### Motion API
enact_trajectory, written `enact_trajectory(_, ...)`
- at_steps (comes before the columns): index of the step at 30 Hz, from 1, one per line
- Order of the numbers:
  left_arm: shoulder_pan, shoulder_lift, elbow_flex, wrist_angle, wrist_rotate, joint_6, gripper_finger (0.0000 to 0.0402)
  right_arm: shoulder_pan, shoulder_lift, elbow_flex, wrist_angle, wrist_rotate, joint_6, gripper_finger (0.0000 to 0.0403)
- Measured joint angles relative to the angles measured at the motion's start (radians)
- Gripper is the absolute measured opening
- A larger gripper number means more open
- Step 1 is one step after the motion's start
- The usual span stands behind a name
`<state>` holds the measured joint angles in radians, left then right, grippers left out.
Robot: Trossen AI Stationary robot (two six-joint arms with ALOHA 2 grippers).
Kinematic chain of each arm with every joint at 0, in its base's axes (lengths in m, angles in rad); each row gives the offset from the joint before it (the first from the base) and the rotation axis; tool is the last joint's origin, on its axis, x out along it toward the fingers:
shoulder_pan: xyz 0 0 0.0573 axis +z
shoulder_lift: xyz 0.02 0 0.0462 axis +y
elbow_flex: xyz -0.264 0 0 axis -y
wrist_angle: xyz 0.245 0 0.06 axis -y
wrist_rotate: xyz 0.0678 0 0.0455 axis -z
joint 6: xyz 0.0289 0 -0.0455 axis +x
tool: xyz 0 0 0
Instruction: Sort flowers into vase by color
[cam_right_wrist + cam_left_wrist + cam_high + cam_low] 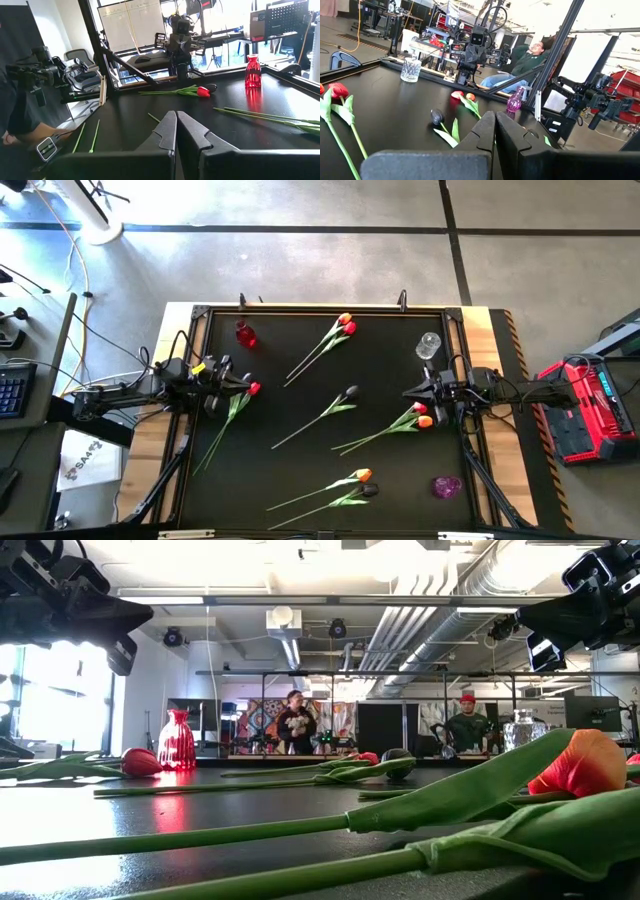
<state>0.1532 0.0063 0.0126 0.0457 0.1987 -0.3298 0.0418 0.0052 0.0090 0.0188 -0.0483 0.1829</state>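
Observation:
Several tulips lie flat on the black table (300, 370). An orange and a red one (346, 324) are at the far side, and a red one (254, 388) is by my left gripper (240, 385). A black one (350, 392) lies mid-table. A red and an orange one (422, 415) lie under my right gripper (412, 392), and an orange and a black one (365, 482) lie near. Both grippers are shut (495, 131) (176, 131) and hang above the table (125, 635) (535, 640), holding nothing. The red vase (245, 334), clear vase (428, 345) and purple vase (447, 486) stand upright.
A raised frame (320, 308) rims the table. The long stems cross much of the middle and near side. Bare table lies between the red vase and the far pair, and at the near left. People stand in the room beyond the far edge (296, 723).

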Motion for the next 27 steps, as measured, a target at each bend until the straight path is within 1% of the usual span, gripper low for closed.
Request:
enact_trajectory(21,0.0,0.0,0.0,0.0,0.0,0.0,0.0,0.0,0.0,0.0,0.0,0.0,0.0,0.0)
enact_trajectory(22,0.0,0.0,0.0,0.0,0.0,0.0,0.0,0.0,0.0,0.001,0.003,0.001,-0.005,0.0)
enact_trajectory(24,0.0,0.0,0.0,0.0,0.0,0.0,0.0,0.0,0.0,0.008,0.028,0.017,-0.067,0.0)
enact_trajectory(27,0.0,0.0,0.0,0.0,0.0,0.0,0.0,-0.001,-0.001,0.031,0.094,0.03,-0.107,0.0)
